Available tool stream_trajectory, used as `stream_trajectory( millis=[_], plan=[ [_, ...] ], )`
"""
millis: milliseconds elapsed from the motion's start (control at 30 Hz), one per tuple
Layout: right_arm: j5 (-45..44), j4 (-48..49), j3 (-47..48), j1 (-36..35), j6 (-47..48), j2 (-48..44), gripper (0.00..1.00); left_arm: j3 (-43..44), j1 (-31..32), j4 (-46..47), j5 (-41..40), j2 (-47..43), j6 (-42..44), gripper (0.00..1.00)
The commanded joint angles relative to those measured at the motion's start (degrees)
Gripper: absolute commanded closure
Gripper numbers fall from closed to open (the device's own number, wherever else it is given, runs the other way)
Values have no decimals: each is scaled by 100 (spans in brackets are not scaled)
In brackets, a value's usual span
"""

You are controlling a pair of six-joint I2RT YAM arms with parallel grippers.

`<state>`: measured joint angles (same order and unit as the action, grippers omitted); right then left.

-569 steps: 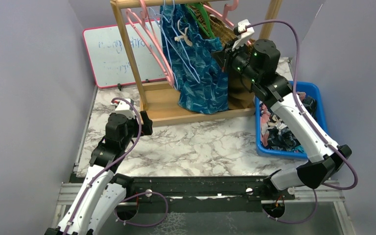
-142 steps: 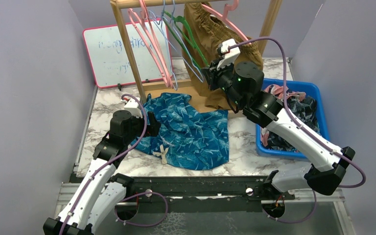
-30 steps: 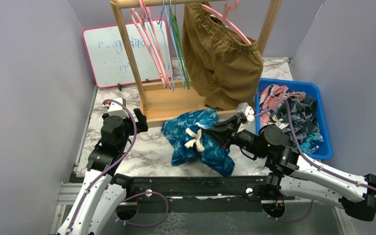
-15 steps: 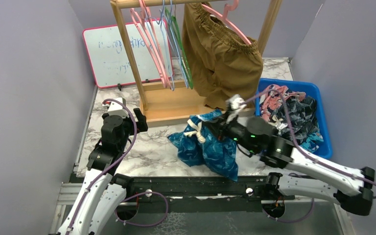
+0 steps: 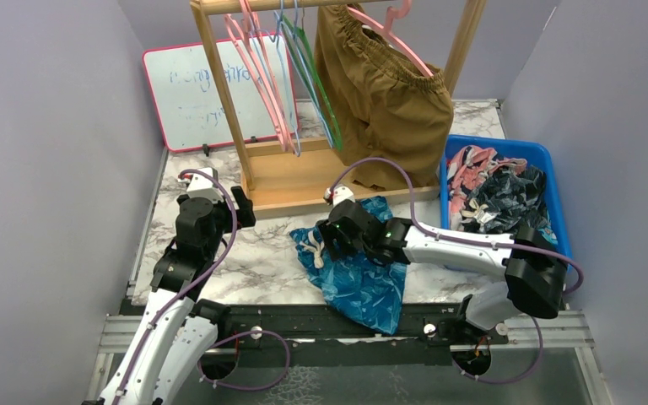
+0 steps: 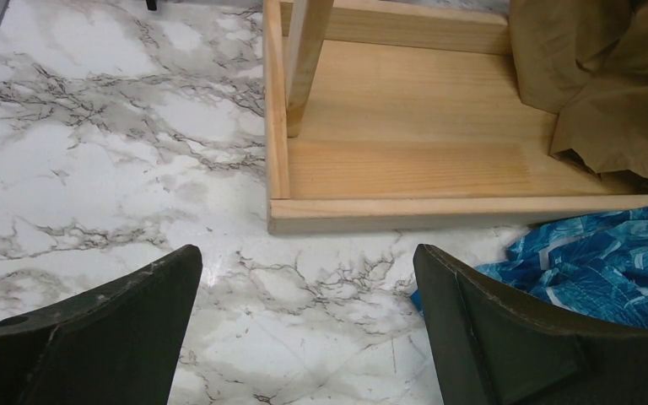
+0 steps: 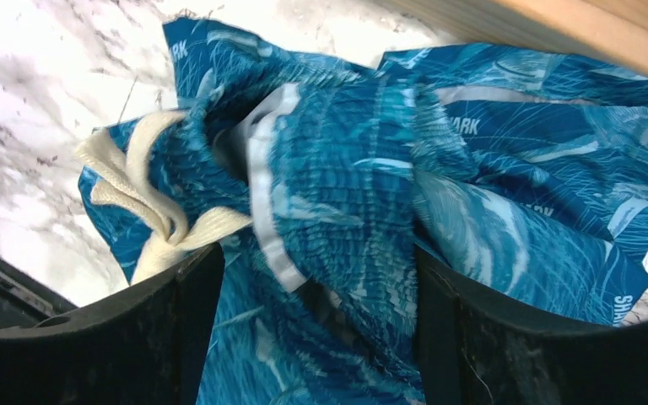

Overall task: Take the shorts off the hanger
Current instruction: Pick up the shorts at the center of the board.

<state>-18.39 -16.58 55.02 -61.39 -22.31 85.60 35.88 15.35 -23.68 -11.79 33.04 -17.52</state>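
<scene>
Teal-blue shorts overhang the table's near edge, beside the wooden rack.

The word "SHARK" is printed in pale capitals on the teal-blue patterned shorts. It is repeated across the fabric and cut off by folds as "ARK" and "SH". Blue handwriting is seen on the whiteboard, propped at the far left corner of the worktop, but it cannot be read.

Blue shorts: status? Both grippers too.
Left gripper open, empty. Right gripper open, astride the blue shorts, crumpled on the table. Brown shorts still on pink hanger, empty hangers alongside.
</scene>
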Motion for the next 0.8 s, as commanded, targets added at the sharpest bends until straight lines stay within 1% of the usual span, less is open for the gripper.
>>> stream_trajectory(
  millis=[0,33,67,100,200,400,467,533,567,600,633,733,767],
  plan=[
    [388,-395,163,36,-145,113,18,-18,-33,33,120,-65,3,1],
    [378,-491,166,31,-209,158,13,-17,-33,33,124,-61,3,1],
    [325,-572,160,30,-273,221,3,-16,-33,35,124,-52,2,1],
    [282,-662,156,33,-335,293,0,-12,-34,31,124,-52,3,1],
    [184,-816,62,30,-453,635,1,-19,-33,41,137,-56,5,1],
    [330,-633,-6,24,-581,1857,1,-17,-41,51,160,-25,16,1],
    [298,-714,31,5,-674,2175,0,-18,-38,51,155,-11,20,1],
    [173,-797,16,-70,-733,2353,3,-19,-33,55,159,-4,20,1],
    [158,-802,-26,-101,-733,2389,7,-19,-33,54,160,4,20,1],
    [106,-805,-72,-126,-724,2405,13,-19,-36,56,167,13,16,1],
    [25,-808,-119,-142,-734,2404,23,-17,-34,57,168,22,20,1],
    [-261,-743,-302,-179,-758,2199,57,-22,-40,64,198,65,20,1],
    [-344,-696,-379,-180,-758,2069,66,-20,-41,65,203,73,25,1]
  ],
)
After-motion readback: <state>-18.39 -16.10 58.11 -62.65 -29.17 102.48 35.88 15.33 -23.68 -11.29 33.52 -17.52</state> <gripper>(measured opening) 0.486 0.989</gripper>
